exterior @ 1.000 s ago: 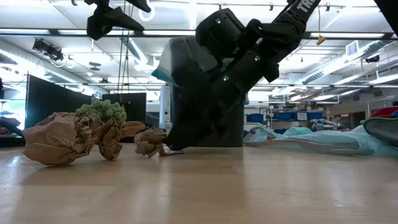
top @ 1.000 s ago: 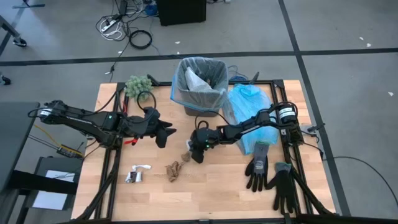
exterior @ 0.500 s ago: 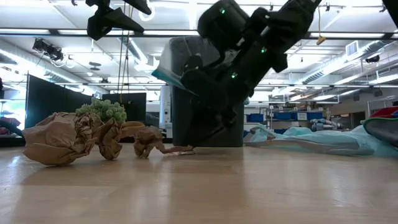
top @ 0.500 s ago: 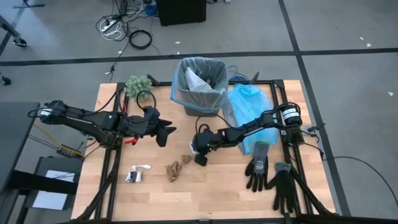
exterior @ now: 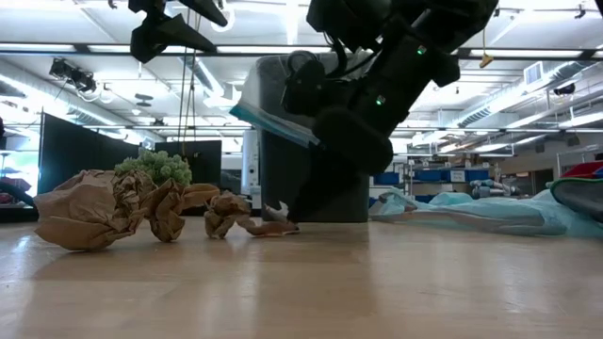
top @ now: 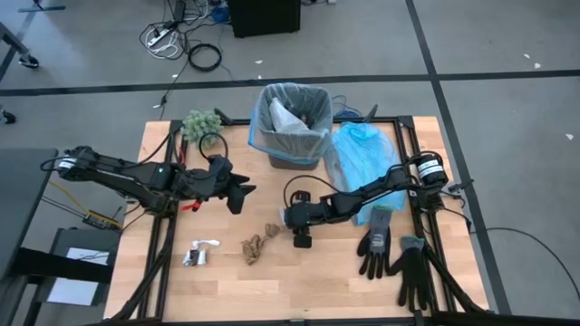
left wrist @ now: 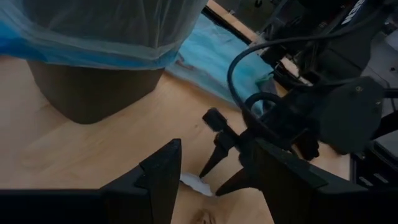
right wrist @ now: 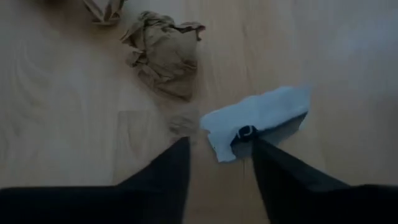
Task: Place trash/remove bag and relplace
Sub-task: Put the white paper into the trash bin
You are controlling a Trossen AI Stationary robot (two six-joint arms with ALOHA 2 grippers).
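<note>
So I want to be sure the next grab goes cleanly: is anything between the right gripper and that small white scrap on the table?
Nothing visible is. The right gripper hangs open just above the white scrap, with bare table around it. The nearest other thing, a crumpled brown scrap, lies off to one side, apart from the white one.

Crumpled brown paper (exterior: 104, 212) lies left of the black bin (exterior: 325, 193).

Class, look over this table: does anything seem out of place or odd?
Litter lies loose on the wooden table instead of in the lined bin: brown crumpled paper, a white scrap below the right gripper, and a wrapper.
</note>
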